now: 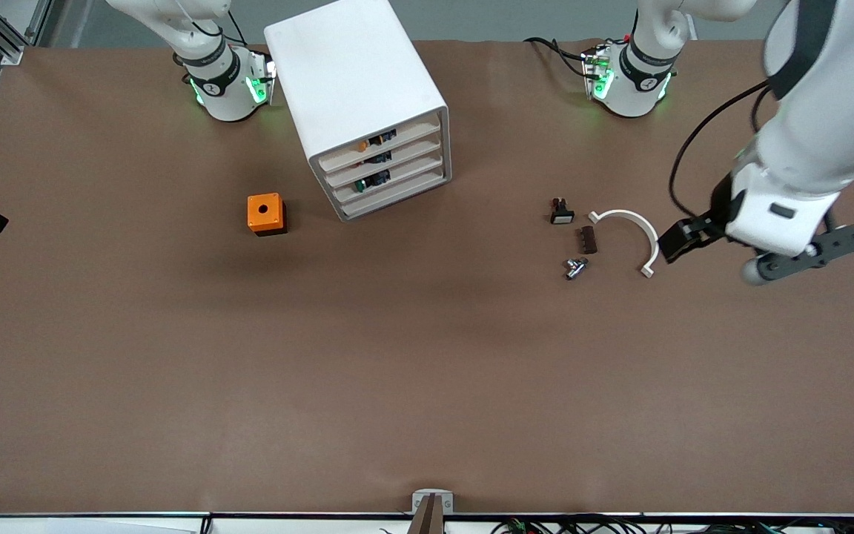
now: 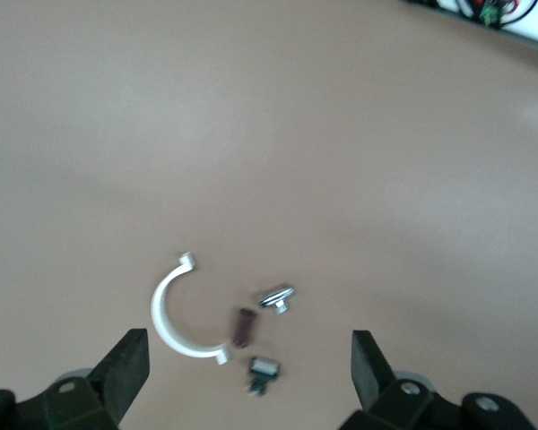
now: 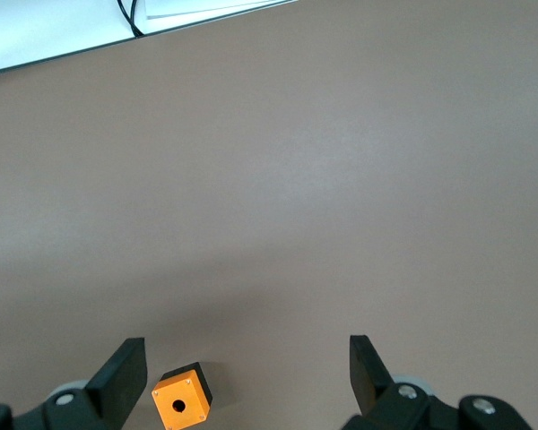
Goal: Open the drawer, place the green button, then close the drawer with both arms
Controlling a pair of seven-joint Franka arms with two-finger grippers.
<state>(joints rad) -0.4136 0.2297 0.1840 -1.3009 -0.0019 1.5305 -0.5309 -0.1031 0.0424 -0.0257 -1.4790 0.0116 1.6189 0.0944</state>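
Note:
The white cabinet [image 1: 356,81] stands near the robots' bases with all three drawers pushed in. The third drawer from the top [image 1: 397,179] is shut. A small green-capped button [image 1: 361,186] shows inside it at the end toward the right arm. My left gripper [image 1: 683,239] hangs open and empty in the air over the small parts at the left arm's end; its own view [image 2: 248,345] shows wide-spread fingers. My right gripper [image 3: 244,351] is open and empty, high over the orange cube [image 3: 181,399]. Both arms' bases show in the front view.
The orange cube [image 1: 266,213] sits beside the cabinet toward the right arm's end. Toward the left arm's end lie a black button with a white cap [image 1: 562,213], a white half ring [image 1: 631,230], a brown piece [image 1: 588,239] and a metal piece [image 1: 574,268].

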